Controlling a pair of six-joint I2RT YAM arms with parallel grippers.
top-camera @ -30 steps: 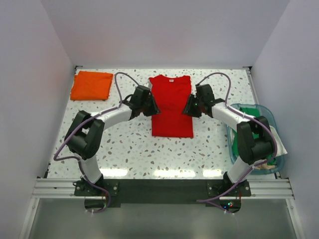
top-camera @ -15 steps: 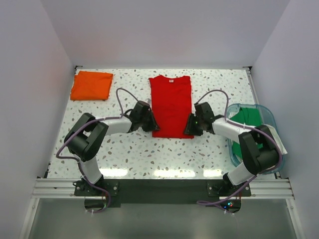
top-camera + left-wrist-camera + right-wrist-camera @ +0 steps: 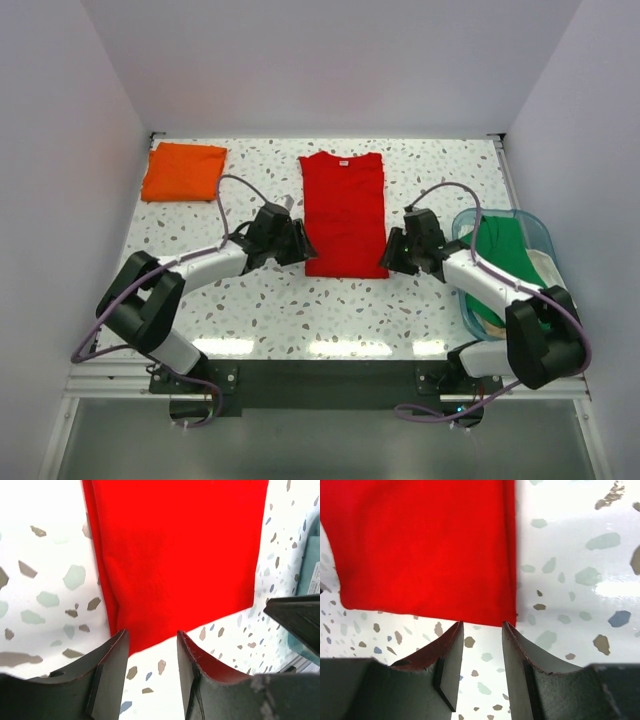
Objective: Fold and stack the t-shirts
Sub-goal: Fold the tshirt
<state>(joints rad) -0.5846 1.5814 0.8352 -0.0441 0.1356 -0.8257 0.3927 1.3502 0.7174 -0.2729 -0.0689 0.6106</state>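
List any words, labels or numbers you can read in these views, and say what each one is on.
Nothing here is legible.
On the red t-shirt, the white neck label: too small to read.
On the teal tub, a white tag in the left wrist view: blurred and cut off by the frame edge.
On the orange t-shirt and the green t-shirt: no print visible.

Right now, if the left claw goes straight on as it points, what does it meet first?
Likely the red t-shirt, its near corner just ahead of the left claw; depth is unclear.
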